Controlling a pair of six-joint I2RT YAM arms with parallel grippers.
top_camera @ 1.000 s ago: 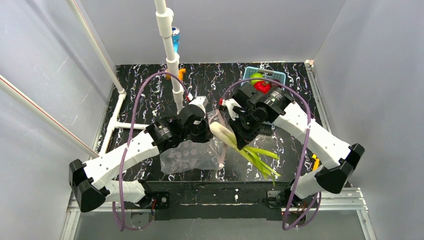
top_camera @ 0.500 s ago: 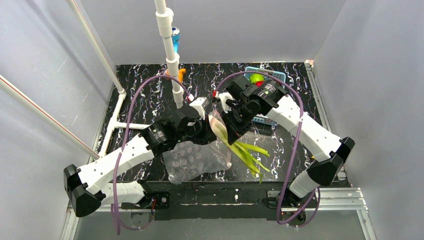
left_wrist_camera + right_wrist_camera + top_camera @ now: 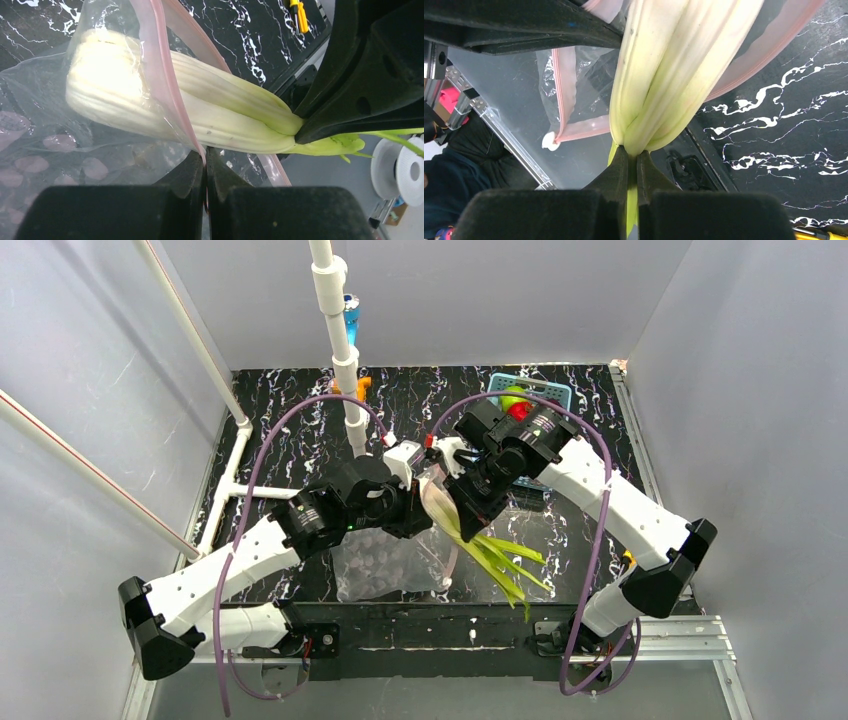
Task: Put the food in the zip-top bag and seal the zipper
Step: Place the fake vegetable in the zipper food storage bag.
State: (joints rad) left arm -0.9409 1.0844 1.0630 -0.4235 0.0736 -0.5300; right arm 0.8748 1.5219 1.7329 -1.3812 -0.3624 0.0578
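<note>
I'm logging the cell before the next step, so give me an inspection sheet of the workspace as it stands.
Surface: black table with white veining.
Job's things: leek white end inside the mouth of the zip-top bag, green leaves outside; zipper open; green fruit and tomato in the blue basket.
Clutter: yellow-handled tool at the right edge.
Grippers: left gripper shut on the zipper; right gripper shut on the leek.
Cables: purple cables loop over both arms.
Surroundings: grey walls; white pipe frame.
</note>
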